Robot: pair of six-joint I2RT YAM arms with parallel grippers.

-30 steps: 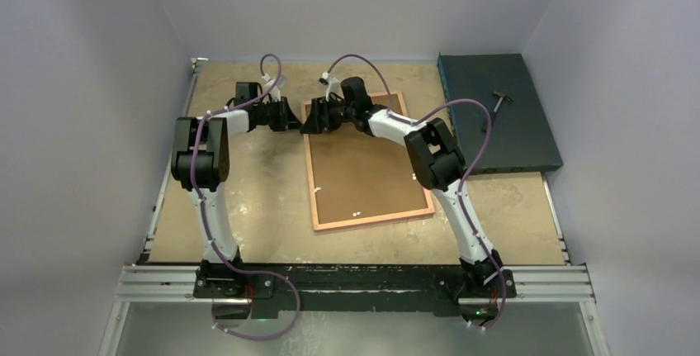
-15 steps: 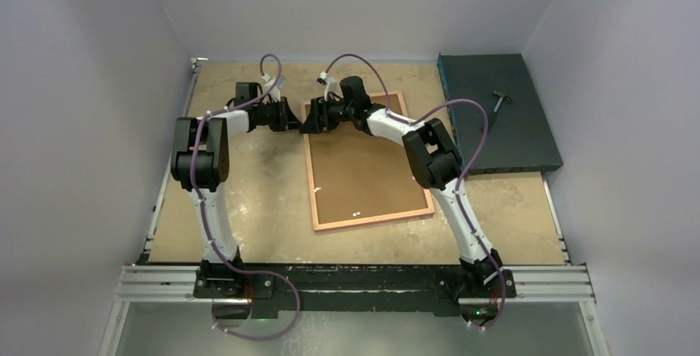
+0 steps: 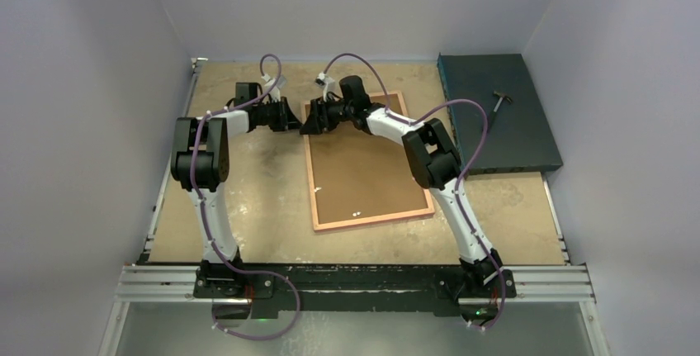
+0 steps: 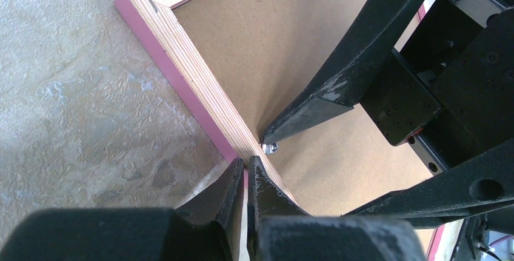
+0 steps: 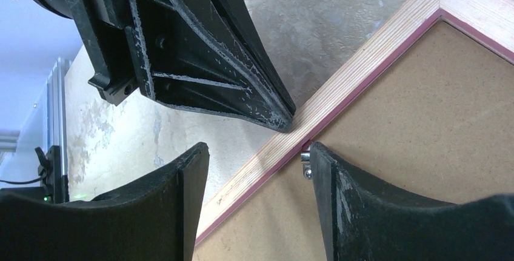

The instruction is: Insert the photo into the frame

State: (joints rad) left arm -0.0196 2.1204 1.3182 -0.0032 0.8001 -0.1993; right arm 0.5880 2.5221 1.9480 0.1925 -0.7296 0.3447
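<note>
The frame (image 3: 310,170) lies face down on the table, its light wood back up and a pink edge showing. The brown backing board (image 3: 363,166) sits inside it. The photo is not in view. My left gripper (image 4: 245,161) is shut, its tips touching the outer edge of the frame's left rail (image 4: 188,73). My right gripper (image 5: 257,152) is open and straddles the same rail (image 5: 363,67). One of its fingers is over the table, and the other is on the backing board (image 5: 424,122), against a small metal tab (image 5: 306,164). The two grippers meet near the frame's far left corner.
A dark teal flat box (image 3: 503,125) lies at the back right with a small hammer-like tool (image 3: 501,98) on it. Plain walls close in the table on three sides. A metal rail (image 3: 355,282) runs along the near edge.
The right arm's elbow has shifted slightly left. Both grippers stay at the frame's left rail.
</note>
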